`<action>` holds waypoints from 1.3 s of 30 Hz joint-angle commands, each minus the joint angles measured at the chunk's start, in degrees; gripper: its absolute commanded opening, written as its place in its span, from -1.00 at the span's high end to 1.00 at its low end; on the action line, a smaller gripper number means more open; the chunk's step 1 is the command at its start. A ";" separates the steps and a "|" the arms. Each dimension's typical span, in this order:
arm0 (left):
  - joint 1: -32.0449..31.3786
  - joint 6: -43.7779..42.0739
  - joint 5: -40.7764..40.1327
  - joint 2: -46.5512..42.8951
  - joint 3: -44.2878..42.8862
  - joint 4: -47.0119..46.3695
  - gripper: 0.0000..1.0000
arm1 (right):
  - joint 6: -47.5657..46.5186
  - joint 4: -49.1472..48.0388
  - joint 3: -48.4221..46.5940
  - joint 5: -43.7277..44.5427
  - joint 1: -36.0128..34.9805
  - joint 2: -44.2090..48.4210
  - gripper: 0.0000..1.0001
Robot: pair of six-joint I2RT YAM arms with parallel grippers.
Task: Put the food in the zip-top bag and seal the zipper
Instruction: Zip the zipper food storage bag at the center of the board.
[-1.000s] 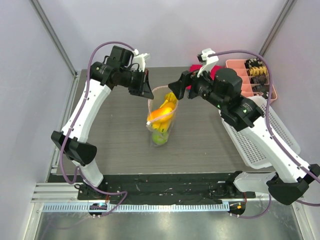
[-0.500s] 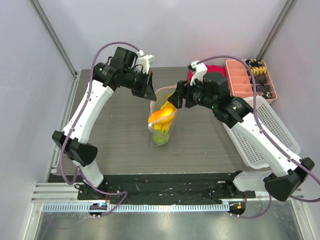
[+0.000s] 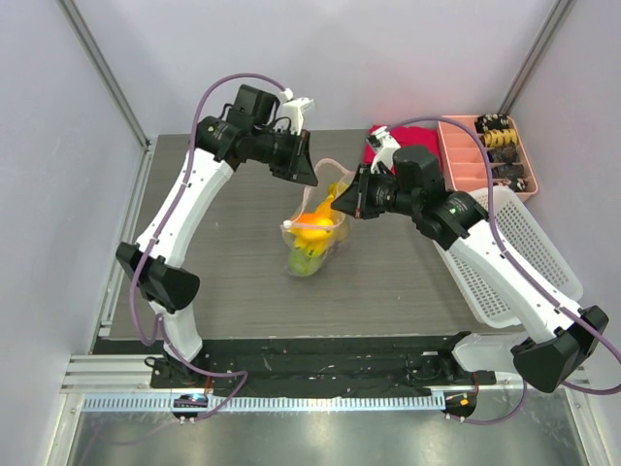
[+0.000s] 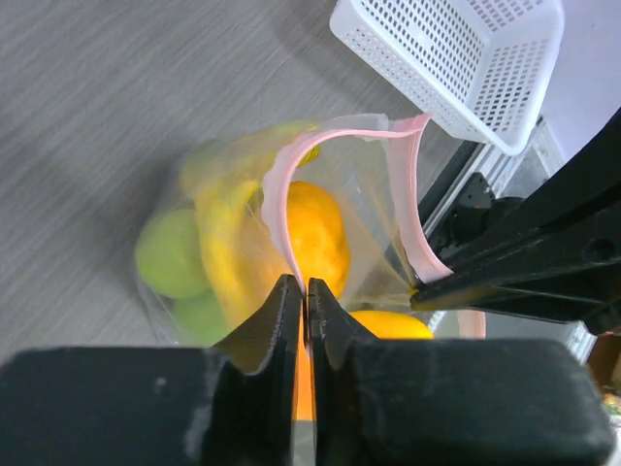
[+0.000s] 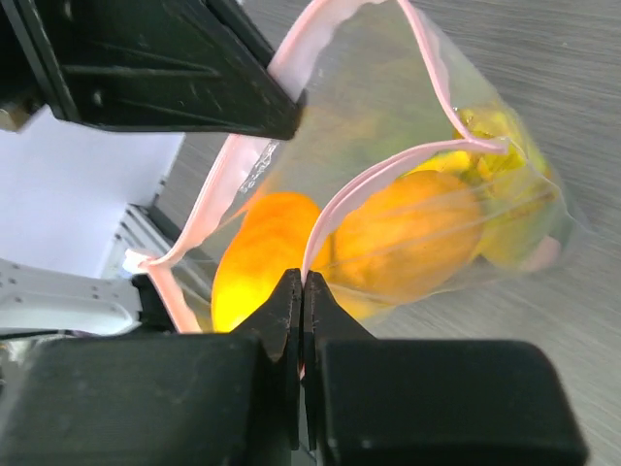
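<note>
You are pinching opposite lips of the zipper [image 4: 269, 194], left hand [image 4: 304, 291] and right hand [image 5: 302, 283] both clenched, facing each other across the bag's [image 3: 310, 248] open mouth.

Robot lab: grey-walled test cell [image 3: 58, 146]

I am holding the bag [image 3: 310, 243] near the middle of the table, its mouth pointing toward the far edge. The left gripper [image 3: 309, 178] is pinching the zipper strip [image 4: 281, 175] on the mouth's left side, and the right gripper [image 3: 341, 203] is pinching it on the right. The fruit [image 4: 315, 233] is lying inside the bag, toward its bottom. The basket [image 3: 505, 262] is sitting along the right edge. The tray [image 3: 475, 150] is standing in the far right corner, with a cloth [image 3: 380, 146] lying just left of it.
</note>
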State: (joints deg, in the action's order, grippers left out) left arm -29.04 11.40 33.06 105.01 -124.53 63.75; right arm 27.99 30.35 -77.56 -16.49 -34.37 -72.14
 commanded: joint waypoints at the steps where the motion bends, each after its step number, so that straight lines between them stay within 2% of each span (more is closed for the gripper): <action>1: 0.21 -2.96 4.80 -2.26 0.41 -3.89 0.49 | 6.81 -7.32 1.09 -2.23 0.27 2.26 0.98; 3: 3.27 -1.92 7.53 -7.08 7.41 -6.34 0.29 | 8.13 -7.58 3.20 -1.88 0.97 2.62 0.98; 4: 4.94 -0.17 10.59 -9.28 10.42 -11.83 -0.02 | 8.66 -7.67 3.73 -1.79 1.32 2.79 0.98; 5: 8.87 1.68 11.84 -15.13 14.62 -15.63 -0.10 | 9.18 -8.02 4.34 -1.62 1.93 2.88 0.98; 6: 11.00 5.09 13.42 -18.32 23.11 -19.67 -0.18 | 9.36 -8.29 4.52 -1.44 2.11 3.14 0.98; 7: 12.85 5.65 16.13 -21.57 28.06 -24.41 -0.34 | 9.54 -8.64 4.70 -1.44 2.20 3.32 0.98; 8: 15.56 5.13 16.94 -25.52 32.12 -30.37 -0.44 | 9.54 -9.25 4.52 -1.35 2.29 3.32 0.99; 9: 16.29 2.86 17.39 -31.82 38.94 -32.09 -0.53 | 9.72 -9.34 4.61 -1.26 2.38 3.58 0.99; 10: 16.55 -1.86 15.56 -35.37 41.80 -32.71 -0.64 | 9.80 -9.60 4.52 -1.26 2.46 3.58 0.98; 12: 16.56 -5.75 16.33 -43.09 48.03 -34.83 -0.65 | 9.89 -10.48 4.44 -1.79 2.46 3.50 0.98; 13: 16.47 -10.30 17.47 -44.96 52.85 -34.83 -0.64 | 10.07 -11.01 4.61 -1.88 2.47 3.41 0.98; 14: 16.56 -11.13 17.83 -46.64 55.51 -35.35 -0.64 | 10.16 -11.27 4.70 -2.05 2.47 3.50 0.98; 16: 16.29 -15.33 18.79 -50.25 60.86 -36.58 -0.60 | 10.07 -11.89 4.79 -2.40 2.55 3.41 0.98; 18: 15.51 -15.27 18.01 -51.57 63.26 -41.13 -0.52 | 10.07 -11.89 4.96 -2.75 2.47 3.32 0.98; 23: 9.88 -19.57 16.08 -50.70 67.04 -45.54 -0.32 | 9.81 -12.07 5.23 -2.76 2.47 3.23 0.98; 27: 3.31 -19.92 10.65 -50.70 70.90 -53.43 -0.14 | 9.89 -12.24 5.58 -2.93 2.47 3.14 0.98; 32: 2.14 -17.29 8.17 -49.47 71.62 -58.38 0.18 | 9.45 -12.42 5.66 -3.20 2.55 3.32 0.98; 34: 2.14 -15.71 7.81 -49.64 71.79 -60.57 0.25 | 9.45 -12.42 5.84 -3.28 2.47 3.50 0.98; 37: 1.97 -14.39 8.34 -48.94 71.62 -60.49 0.55 | 9.37 -12.42 5.84 -3.72 2.47 3.67 0.98; 39: 1.97 -14.12 8.60 -48.94 71.71 -60.32 0.89 | 8.49 -12.33 5.84 -3.72 2.47 4.02 0.98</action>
State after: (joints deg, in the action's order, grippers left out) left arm -26.79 -4.10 42.04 55.79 -52.29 8.56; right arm 37.39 21.23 -71.42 -19.05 -32.01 -70.54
